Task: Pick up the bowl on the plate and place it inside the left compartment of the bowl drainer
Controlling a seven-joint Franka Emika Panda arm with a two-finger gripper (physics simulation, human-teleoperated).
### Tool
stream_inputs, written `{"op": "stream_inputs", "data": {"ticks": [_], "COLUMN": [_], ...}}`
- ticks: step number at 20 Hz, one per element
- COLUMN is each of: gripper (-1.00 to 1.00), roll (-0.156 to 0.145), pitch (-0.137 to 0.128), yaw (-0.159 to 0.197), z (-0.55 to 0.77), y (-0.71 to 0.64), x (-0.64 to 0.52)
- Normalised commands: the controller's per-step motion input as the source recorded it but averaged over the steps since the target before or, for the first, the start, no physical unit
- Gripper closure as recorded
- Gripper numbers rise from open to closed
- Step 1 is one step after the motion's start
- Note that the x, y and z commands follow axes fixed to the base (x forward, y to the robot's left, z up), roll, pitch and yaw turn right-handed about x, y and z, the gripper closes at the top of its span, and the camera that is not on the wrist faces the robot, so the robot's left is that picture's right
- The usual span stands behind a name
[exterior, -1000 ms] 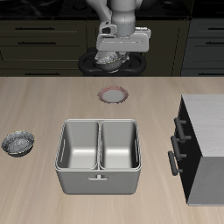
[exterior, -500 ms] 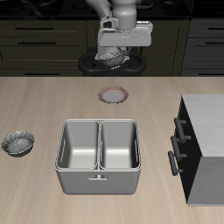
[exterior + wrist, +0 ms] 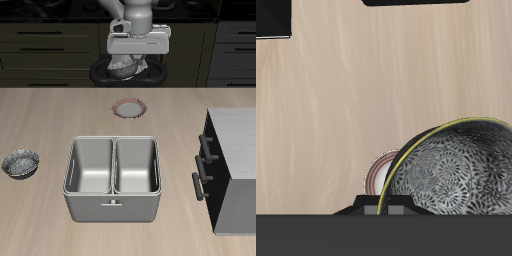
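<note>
Bowl hangs clamped by its rim in the gripper, high above the empty plate. Held by one edge, it might slip before reaching the bowl drainer and its left compartment.

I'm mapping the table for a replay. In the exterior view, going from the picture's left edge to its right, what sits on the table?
Twin bowl → bowl drainer → dark cabinet. The plate lies farther back, overlapping the drainer's span.
</note>
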Motion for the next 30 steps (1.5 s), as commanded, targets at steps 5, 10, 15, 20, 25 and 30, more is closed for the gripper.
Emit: {"op": "stream_inputs", "data": {"ticks": [5, 10, 15, 20, 25, 30], "gripper": [1.0, 1.0, 1.0, 1.0, 1.0, 1.0], "roll": [-0.016, 0.003, -0.005, -0.002, -0.006, -0.022], "pitch": [-0.019, -0.009, 0.015, -0.014, 0.001, 0.021], "yaw": [0.028, 0.012, -0.005, 0.009, -0.005, -0.012], "z": [0.19, 0.16, 0.08, 0.14, 0.16, 0.07], "y": [-0.1, -0.05, -0.08, -0.05, -0.03, -0.19], "x": [0.27, 0.28, 0.3, 0.24, 0.28, 0.27]}}
